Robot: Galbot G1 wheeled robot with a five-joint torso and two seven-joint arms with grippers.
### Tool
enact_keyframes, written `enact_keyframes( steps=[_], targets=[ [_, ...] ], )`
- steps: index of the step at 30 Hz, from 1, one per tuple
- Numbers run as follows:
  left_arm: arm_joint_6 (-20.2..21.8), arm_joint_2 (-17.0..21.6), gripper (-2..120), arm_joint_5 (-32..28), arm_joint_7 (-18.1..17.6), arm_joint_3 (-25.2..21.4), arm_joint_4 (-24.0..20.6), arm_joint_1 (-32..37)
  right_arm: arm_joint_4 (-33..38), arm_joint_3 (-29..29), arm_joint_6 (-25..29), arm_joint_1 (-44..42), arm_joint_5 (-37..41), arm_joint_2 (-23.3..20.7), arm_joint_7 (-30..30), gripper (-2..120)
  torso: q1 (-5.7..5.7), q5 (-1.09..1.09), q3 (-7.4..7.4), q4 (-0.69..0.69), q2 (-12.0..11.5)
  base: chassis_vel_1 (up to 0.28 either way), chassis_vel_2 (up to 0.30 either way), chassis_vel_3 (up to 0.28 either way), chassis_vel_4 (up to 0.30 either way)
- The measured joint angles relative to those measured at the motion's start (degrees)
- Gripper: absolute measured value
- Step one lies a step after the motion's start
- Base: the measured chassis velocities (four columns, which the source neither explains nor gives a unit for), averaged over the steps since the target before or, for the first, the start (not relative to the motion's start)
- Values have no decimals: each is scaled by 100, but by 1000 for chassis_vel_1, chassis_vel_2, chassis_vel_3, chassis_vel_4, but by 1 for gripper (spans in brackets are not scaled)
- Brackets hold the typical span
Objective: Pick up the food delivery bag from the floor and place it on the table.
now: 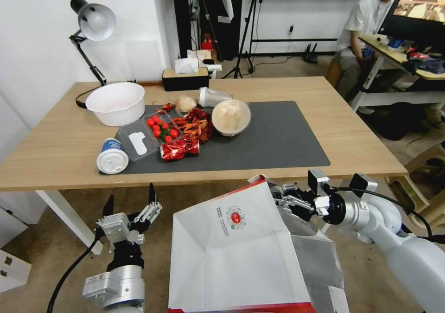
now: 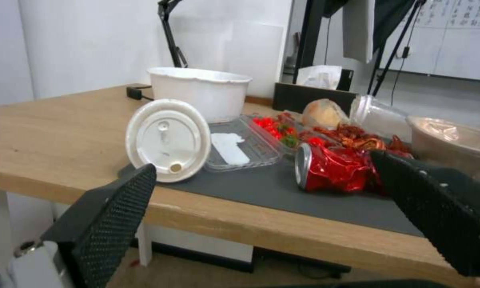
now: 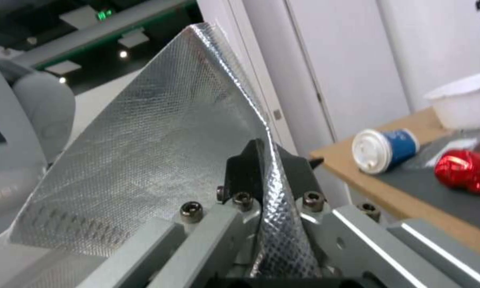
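The food delivery bag [image 1: 232, 257] is white with a small round red logo and a red bottom band, and it hangs just in front of the table's [image 1: 357, 137] near edge. My right gripper [image 1: 279, 197] is shut on the bag's top rim. In the right wrist view its fingers [image 3: 247, 164] pinch the silver foil lining [image 3: 154, 132]. My left gripper [image 1: 130, 201] stands open to the left of the bag, apart from it and just above tabletop height, its black pads [image 2: 112, 212] spread wide. The beige-brown floor [image 1: 60, 243] lies below.
The dark grey mat's [image 1: 287, 137] left half holds a tipped paper cup [image 1: 112, 156], a clear tray of tomatoes [image 1: 160, 128], a crushed red can [image 1: 178, 149] and a lidded bowl [image 1: 231, 116]. A white bowl [image 1: 116, 102], a tissue box [image 1: 185, 77] and a lamp [image 1: 95, 23] stand behind. The mat's right half is bare.
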Motion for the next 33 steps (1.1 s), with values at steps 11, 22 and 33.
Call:
enact_keyframes(
  steps=[11,22,33],
  targets=[
    [-57,13,100,28,-31,-21,52,-12,537,1209,-2,-314,1364,-517,486,0,-12,-1,-17,0,-28,0,0,0,0],
    [-181,15,100,67,-49,31,109,-35,1007,2870,1335,-265,2353,-826,3383,0,-23,-1,-30,-2,-49,0,0,0,0],
    [-302,40,100,137,-48,7,-66,144,548,1765,2208,960,1518,-601,6389,0,-27,1,-36,0,-62,0,0,0,0]
  ],
)
